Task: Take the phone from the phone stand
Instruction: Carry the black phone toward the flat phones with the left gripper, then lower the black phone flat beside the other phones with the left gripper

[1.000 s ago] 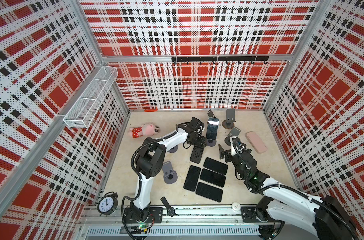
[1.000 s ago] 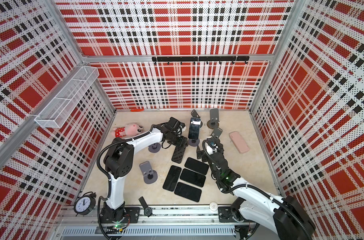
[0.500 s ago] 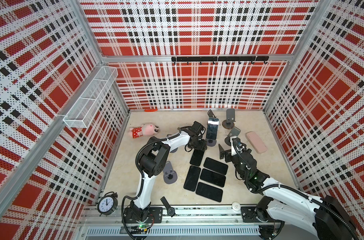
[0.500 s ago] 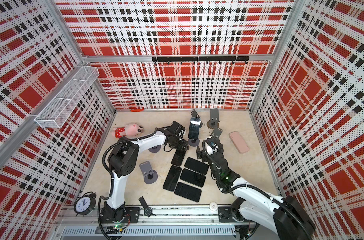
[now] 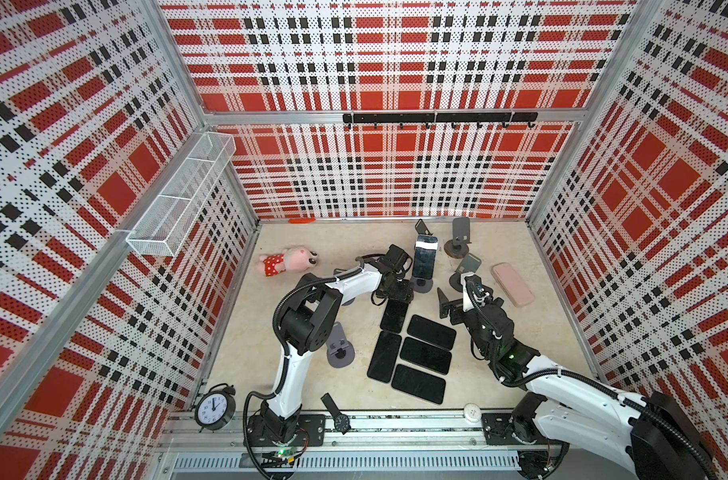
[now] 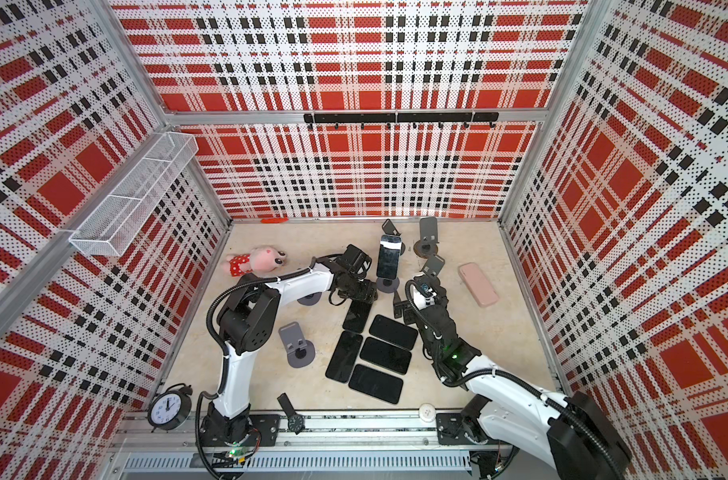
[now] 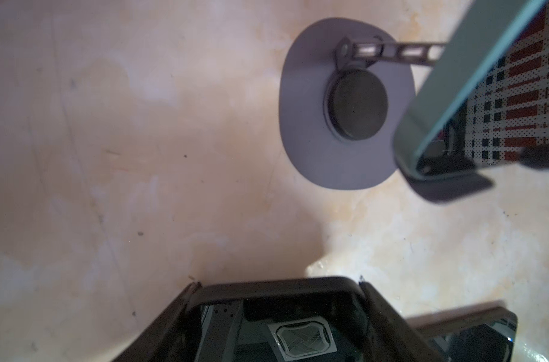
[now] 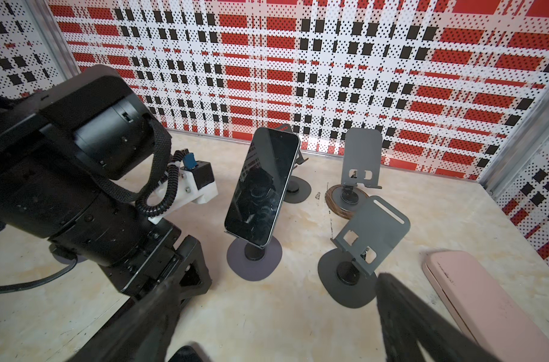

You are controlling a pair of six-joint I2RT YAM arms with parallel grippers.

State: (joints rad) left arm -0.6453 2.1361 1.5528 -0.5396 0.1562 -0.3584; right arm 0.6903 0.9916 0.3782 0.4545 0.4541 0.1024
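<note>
A dark phone (image 5: 424, 257) (image 6: 388, 257) (image 8: 263, 185) leans upright on a grey phone stand (image 8: 254, 260) (image 7: 345, 103) near the middle back of the table. Just left of it, my left gripper (image 5: 395, 293) (image 6: 360, 293) (image 7: 276, 282) is shut on the sides of another black phone (image 5: 395, 318) (image 7: 276, 301). That phone lies low on the table at the head of a row of phones. My right gripper (image 5: 449, 305) (image 8: 276, 329) stands open to the right of the stand, facing the standing phone, with nothing between its fingers.
Several black phones (image 5: 430, 332) lie flat in the middle. A pink phone (image 5: 513, 284) lies at the right. Empty stands (image 5: 462, 232) (image 5: 466, 266) (image 5: 339, 347) sit around. A plush toy (image 5: 289, 262), a clock (image 5: 214, 407) and a watch (image 5: 337, 415) are at the left and front.
My left gripper has come toward the front and lower with the black phone, which now lies straighter by the row of phones. The right arm has not moved.
</note>
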